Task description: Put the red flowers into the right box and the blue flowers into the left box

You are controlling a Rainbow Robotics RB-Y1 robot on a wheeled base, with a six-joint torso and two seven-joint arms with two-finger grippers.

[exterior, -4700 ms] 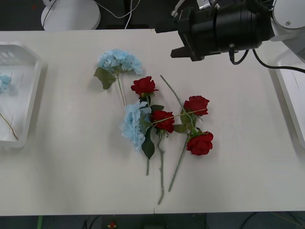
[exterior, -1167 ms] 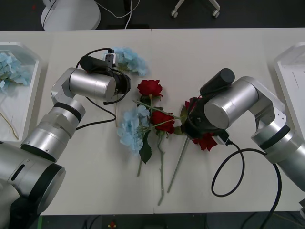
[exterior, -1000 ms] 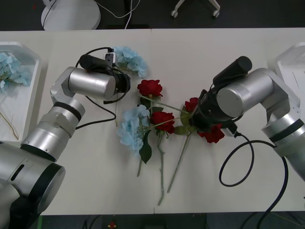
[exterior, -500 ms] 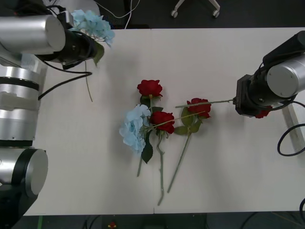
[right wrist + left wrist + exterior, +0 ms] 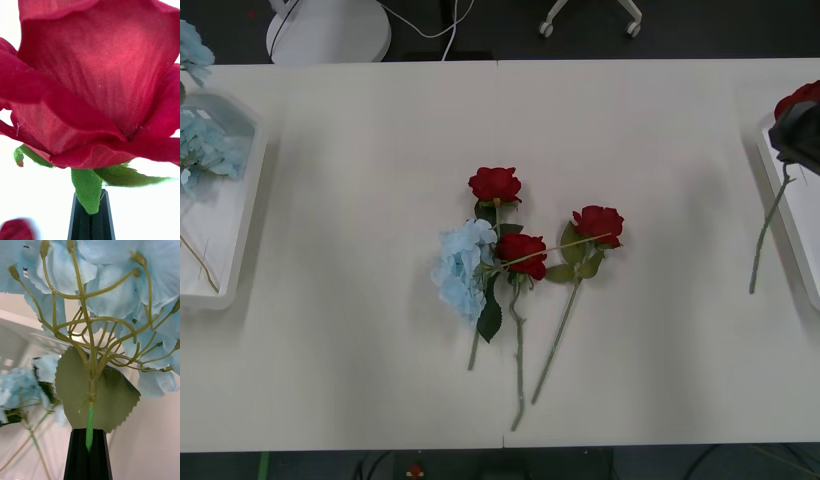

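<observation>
— What does the right wrist view give that the front view lacks?

— Close detail: the right gripper [image 5: 90, 215] has its black fingers pressed together on the green base just under a red rose [image 5: 101, 82], whose woven fabric petals show. From the front that rose [image 5: 802, 100] sits at the far right edge over the right box [image 5: 786, 190], its thin stem hanging down across the rim.

— And the left side?

— The left gripper [image 5: 89, 455] pinches the light green stem of a blue hydrangea cluster [image 5: 112, 285], with branching stalks and one serrated leaf above the black fingers. Below it lies the left box [image 5: 22, 326], white and smooth, with more blue blooms inside. The front view catches the held cluster [image 5: 192, 50] at the top left corner, above the left box [image 5: 250, 190].

— What is on the worktop [image 5: 360, 340]?

— Three red roses [image 5: 522, 250] and one blue hydrangea [image 5: 463, 262] in a crossed heap at the centre, the hydrangea touching the middle rose.
</observation>
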